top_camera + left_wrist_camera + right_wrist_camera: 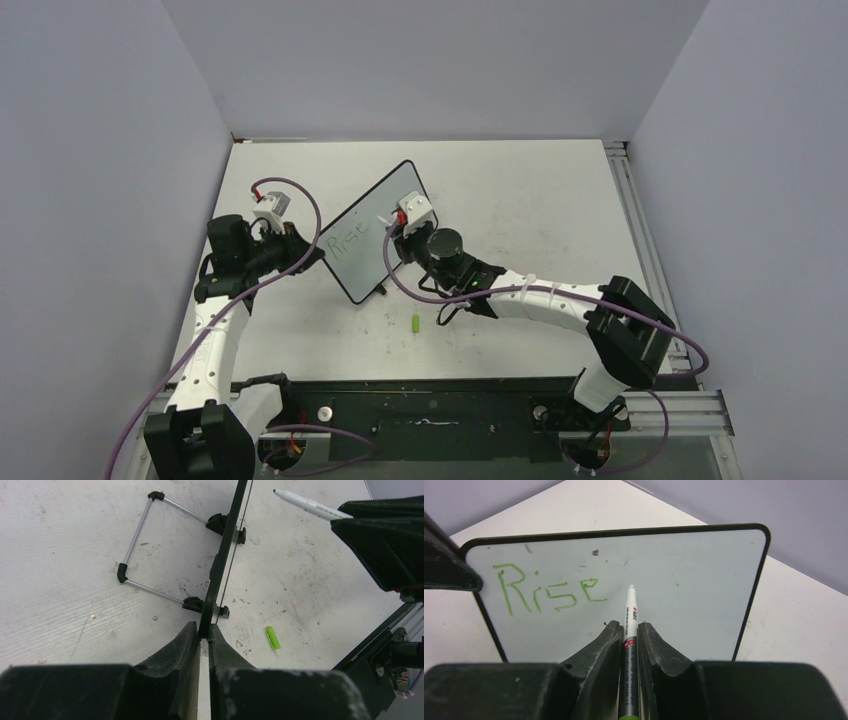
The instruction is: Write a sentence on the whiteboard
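Scuffed white tabletop [540, 200] between grey walls carries the whiteboard [694, 580], propped on its wire stand [135, 535] at the centre of the top external view. The left gripper [203, 628] is closed on the board's left frame edge and braces it. The right gripper [629, 627] is closed on an uncapped marker [630, 607]; a green cap [272, 637] lies on the tabletop below the board. The sentence [549, 590] reads only "Rise", at the upper left of the right wrist view. Judged step: starting the second word. The tip sits just right of the "e"; the left wrist view shows it near the board face but apart. The next move calls for light contact, then steady strokes rightward.
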Tool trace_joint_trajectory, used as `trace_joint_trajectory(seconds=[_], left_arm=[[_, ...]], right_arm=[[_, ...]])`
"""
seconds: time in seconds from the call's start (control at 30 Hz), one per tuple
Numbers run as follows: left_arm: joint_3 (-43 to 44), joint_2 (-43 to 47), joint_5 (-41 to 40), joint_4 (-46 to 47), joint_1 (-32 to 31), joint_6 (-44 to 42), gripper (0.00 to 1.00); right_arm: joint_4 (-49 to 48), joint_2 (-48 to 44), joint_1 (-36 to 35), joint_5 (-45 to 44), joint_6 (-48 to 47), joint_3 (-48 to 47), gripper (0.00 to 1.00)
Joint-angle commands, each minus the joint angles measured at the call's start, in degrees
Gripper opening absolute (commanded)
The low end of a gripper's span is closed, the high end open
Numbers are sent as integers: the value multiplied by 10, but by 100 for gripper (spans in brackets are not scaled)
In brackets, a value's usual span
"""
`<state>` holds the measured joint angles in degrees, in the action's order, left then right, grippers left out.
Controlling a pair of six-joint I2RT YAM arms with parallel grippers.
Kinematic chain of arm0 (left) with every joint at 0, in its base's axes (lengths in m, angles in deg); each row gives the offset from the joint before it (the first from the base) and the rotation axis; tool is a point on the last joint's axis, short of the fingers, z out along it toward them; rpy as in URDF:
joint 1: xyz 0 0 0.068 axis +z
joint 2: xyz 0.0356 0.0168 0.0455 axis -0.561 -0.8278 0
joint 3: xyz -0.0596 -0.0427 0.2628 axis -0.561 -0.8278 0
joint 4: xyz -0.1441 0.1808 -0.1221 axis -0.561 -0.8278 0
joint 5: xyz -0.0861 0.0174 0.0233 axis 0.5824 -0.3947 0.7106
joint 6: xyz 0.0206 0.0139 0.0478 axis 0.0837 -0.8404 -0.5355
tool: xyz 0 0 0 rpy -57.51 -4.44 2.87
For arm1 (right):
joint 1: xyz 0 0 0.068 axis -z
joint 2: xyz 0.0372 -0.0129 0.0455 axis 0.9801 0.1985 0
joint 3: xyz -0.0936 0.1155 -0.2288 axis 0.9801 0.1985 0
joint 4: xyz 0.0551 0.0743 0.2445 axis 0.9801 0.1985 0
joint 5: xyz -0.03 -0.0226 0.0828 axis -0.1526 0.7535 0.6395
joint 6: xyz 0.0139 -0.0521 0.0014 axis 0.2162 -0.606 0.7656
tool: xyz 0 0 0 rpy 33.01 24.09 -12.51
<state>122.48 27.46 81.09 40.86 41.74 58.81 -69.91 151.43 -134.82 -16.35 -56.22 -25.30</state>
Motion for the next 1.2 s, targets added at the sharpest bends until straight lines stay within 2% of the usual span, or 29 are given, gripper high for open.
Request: trace_joint_trajectory(seconds=[0.0, 0.33, 0.73, 1.17], left_arm=[[27, 10, 6, 15, 2, -1, 0], [28, 8, 4, 14, 2, -2, 0], [28, 8, 7, 14, 2, -2, 0], [28, 7, 6, 14, 2, -2, 0]], right_arm=[[-20, -26, 40, 53, 29, -2, 5], [-22, -19, 98, 129, 51, -15, 5], [-14, 10, 95, 155, 49, -43, 5], [-1, 38, 73, 137, 32, -62, 5]])
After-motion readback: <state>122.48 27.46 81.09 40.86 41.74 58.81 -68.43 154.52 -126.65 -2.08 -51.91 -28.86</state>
